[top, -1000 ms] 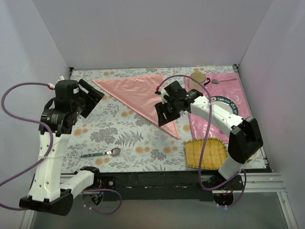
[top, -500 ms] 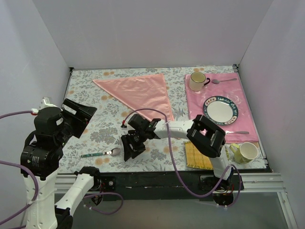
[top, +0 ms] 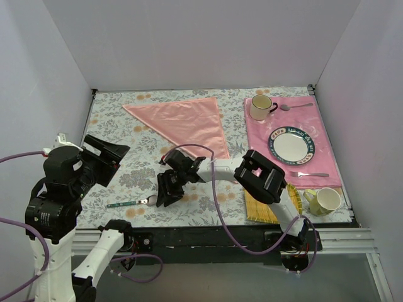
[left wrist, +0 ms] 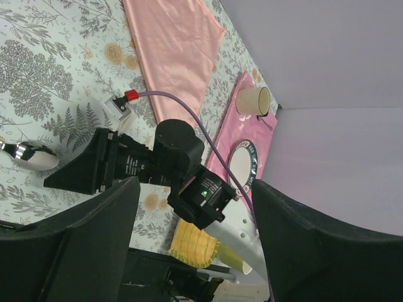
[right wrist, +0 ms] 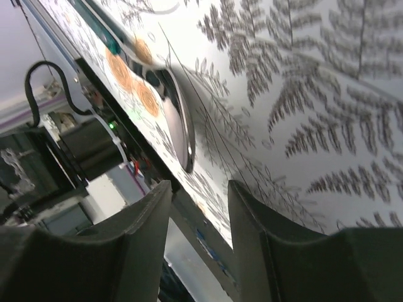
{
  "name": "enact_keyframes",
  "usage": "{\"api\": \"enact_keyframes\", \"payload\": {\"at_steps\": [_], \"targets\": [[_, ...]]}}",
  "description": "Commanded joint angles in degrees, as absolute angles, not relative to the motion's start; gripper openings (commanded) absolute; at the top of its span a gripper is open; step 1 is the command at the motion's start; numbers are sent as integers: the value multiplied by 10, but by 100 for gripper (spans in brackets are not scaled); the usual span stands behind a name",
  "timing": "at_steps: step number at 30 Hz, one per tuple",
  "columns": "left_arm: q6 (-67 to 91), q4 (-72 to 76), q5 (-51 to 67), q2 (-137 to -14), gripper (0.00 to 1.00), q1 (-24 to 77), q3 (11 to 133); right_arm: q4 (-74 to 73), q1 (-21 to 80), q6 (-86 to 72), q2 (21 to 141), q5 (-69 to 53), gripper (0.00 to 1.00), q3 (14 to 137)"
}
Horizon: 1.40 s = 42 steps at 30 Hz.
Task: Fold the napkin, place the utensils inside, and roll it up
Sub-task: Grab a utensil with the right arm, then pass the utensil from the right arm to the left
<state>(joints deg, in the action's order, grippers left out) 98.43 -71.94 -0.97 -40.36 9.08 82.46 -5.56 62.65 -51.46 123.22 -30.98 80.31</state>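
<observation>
Teal-handled spoon [top: 132, 203]: lies flat on the floral tablecloth [top: 208, 202] at near left-centre, handle pointing left, silver bowl to the right. Nothing is holding it.

Right gripper [right wrist: 198, 185]: low over the cloth just right of the spoon's bowl. Fingers are parted and closing. In the wrist view the bowl shows beyond the gap between the fingertips. Contact with the spoon cannot be judged. The right arm reaches leftward across the near centre of the table.

Left gripper [left wrist: 195, 185]: raised well above the near left side, fingers spread wide, nothing between them.

Yellow woven mat [top: 272, 202]: near right, partly behind the right arm. Yellow-green mug [top: 324, 200] stands just right of it.

Pink placemat [top: 263, 148]: right side, running from mid to far. On it, near to far: a silver utensil [top: 310, 174] lying crosswise (type unclear), a dark-rimmed plate [top: 291, 145], a cream mug [top: 259, 107], and an all-silver spoon [top: 295, 106] at the far right corner.

Napkin [top: 182, 121]: far centre, well apart from the teal-handled spoon. Folded into a triangle, long edge running diagonally along the near-left side, point toward the near right. Lies flat, and neither gripper touches it.
</observation>
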Motion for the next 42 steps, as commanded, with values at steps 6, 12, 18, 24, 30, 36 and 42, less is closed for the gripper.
{"api": "enact_keyframes", "payload": {"at_steps": [6, 12, 18, 24, 30, 36, 42], "targets": [[984, -739, 16, -402, 71, 89, 841, -36, 627, -560, 1294, -295, 42, 863], [973, -730, 28, -399, 71, 89, 830, -86, 618, -524, 1317, -322, 9, 914], [920, -661, 98, -400, 71, 89, 775, -197, 558, -328, 1253, -316, 1, 963], [825, -577, 245, -474, 64, 89, 682, -413, 486, -5, 1157, -305, 1, 976], [746, -415, 329, -528, 61, 91, 613, -433, 416, 102, 1049, -380, 1, 882], [660, -379, 359, -628, 56, 169, 623, -429, 413, 127, 1003, -452, 1, 831], [626, -361, 424, -711, 56, 242, 620, -421, 413, 126, 985, -476, 1, 814]]}}
